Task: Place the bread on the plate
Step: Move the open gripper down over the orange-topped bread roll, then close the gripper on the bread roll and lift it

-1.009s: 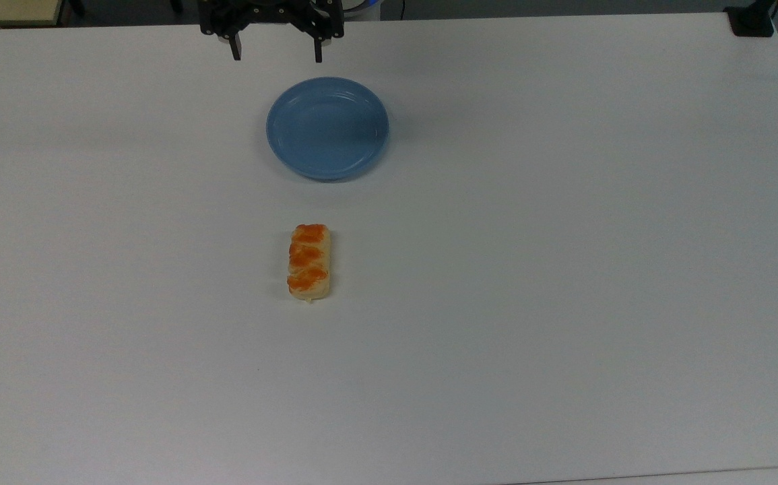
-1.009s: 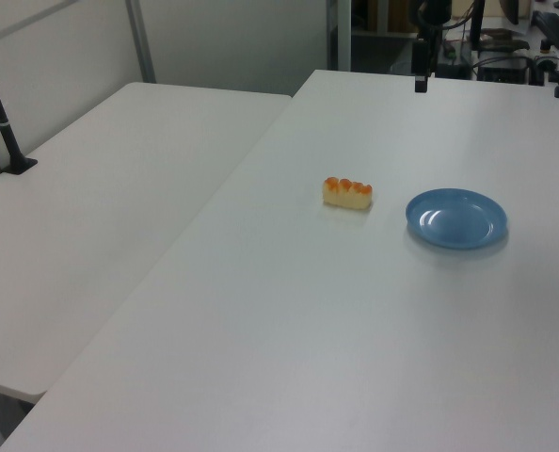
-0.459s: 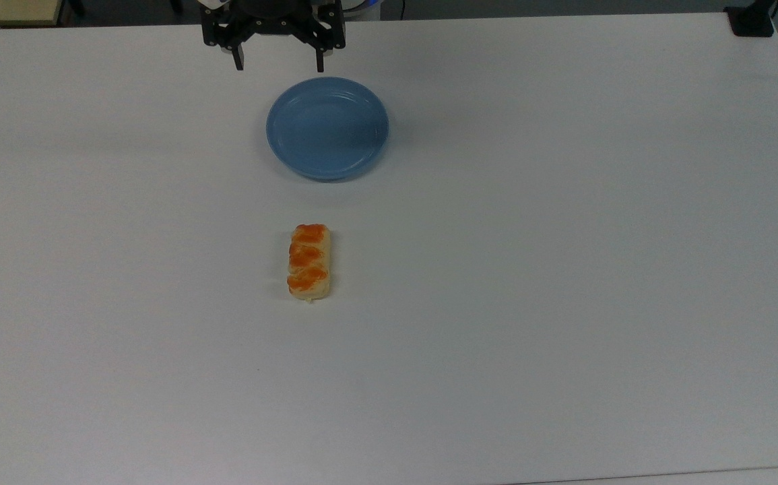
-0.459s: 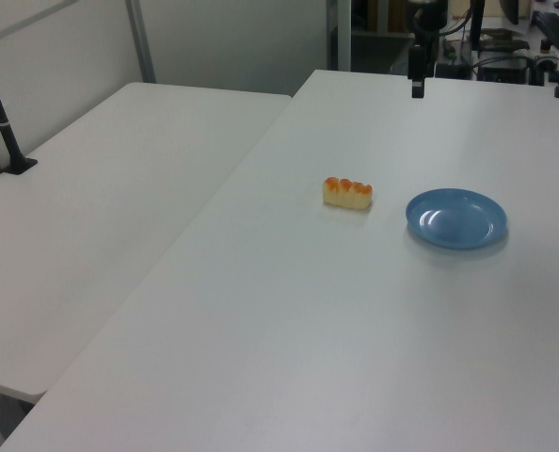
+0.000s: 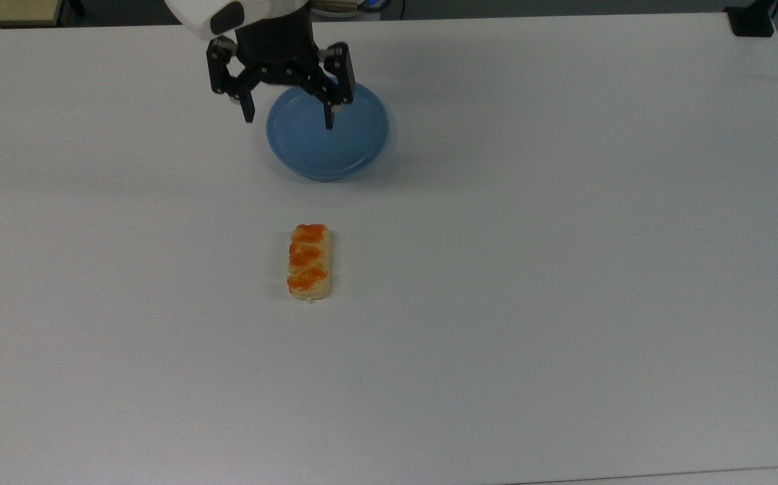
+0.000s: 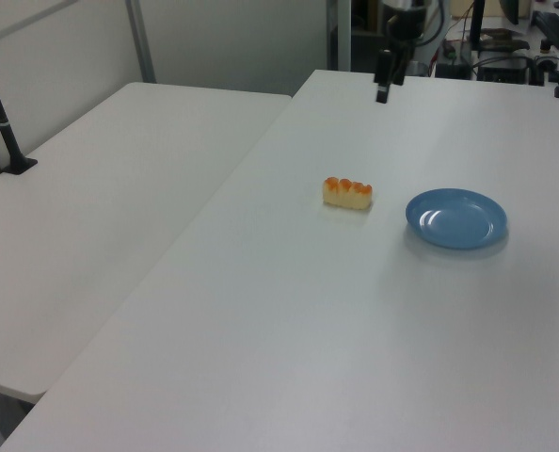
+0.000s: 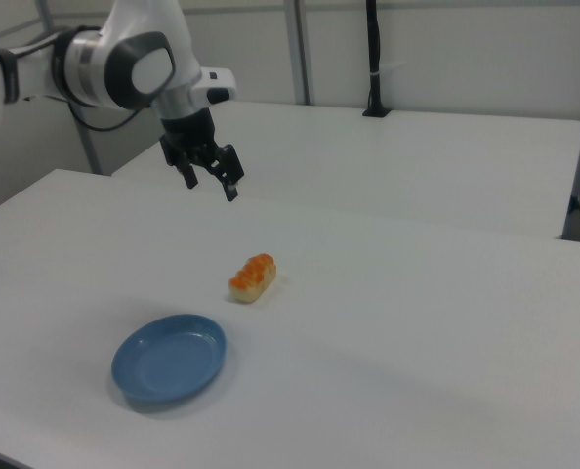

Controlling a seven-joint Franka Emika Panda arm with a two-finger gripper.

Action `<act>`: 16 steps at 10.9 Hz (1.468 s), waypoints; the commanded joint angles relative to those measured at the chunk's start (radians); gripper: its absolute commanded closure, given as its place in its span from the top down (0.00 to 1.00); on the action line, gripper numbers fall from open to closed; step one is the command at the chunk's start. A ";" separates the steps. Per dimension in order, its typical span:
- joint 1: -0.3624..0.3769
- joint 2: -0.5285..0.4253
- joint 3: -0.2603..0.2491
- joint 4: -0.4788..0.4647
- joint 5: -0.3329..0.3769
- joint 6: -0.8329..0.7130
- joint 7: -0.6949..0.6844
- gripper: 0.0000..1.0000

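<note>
Bread (image 5: 308, 262) lies flat on the white table (image 5: 564, 269), orange patches up, long axis running near-to-far in the top view. Nothing touches it. In the left view the bread (image 6: 347, 192) sits to the left view's left of the plate (image 6: 456, 218); in the right view the bread (image 7: 252, 277) lies farther from the camera than the plate (image 7: 169, 358) and toward the right view's right. Bread and plate are apart, with bare table between them.

Plate (image 5: 355, 145): light blue, round, raised rim, upright on the table, holding nothing. In the top view it lies beyond the bread's far end.

Gripper (image 5: 287, 116): fingers spread wide, nothing between them, touching nothing. In the top view one fingertip overlaps the plate's interior and the other overlaps bare table just off the plate's rim, on the top view's left. The right view shows the gripper (image 7: 210, 185) raised well above the table, fingers pointing down, so that overlap is one of line of sight, not contact. The left view puts the gripper (image 6: 383, 87) high at the far part of the table, fingers seen edge-on, so their spread cannot be read there.

The right view also shows the white arm (image 7: 124, 63) and a second table (image 7: 417, 156) behind; the left view shows that table (image 6: 110, 207) on the left view's left.
</note>
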 commanded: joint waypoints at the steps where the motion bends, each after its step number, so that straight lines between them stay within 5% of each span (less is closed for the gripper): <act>1: 0.029 0.167 -0.004 0.071 0.020 0.143 0.064 1.00; 4: 0.052 0.298 -0.005 0.079 0.002 0.300 0.052 1.00; 9: 0.052 0.379 -0.008 0.041 -0.054 0.305 -0.064 0.99; 11: 0.044 0.379 -0.013 0.021 -0.060 0.303 -0.110 0.85; 14: 0.037 0.376 -0.019 0.019 -0.058 0.291 -0.169 0.46; 16: 0.035 0.334 -0.021 0.021 -0.055 0.242 -0.167 0.31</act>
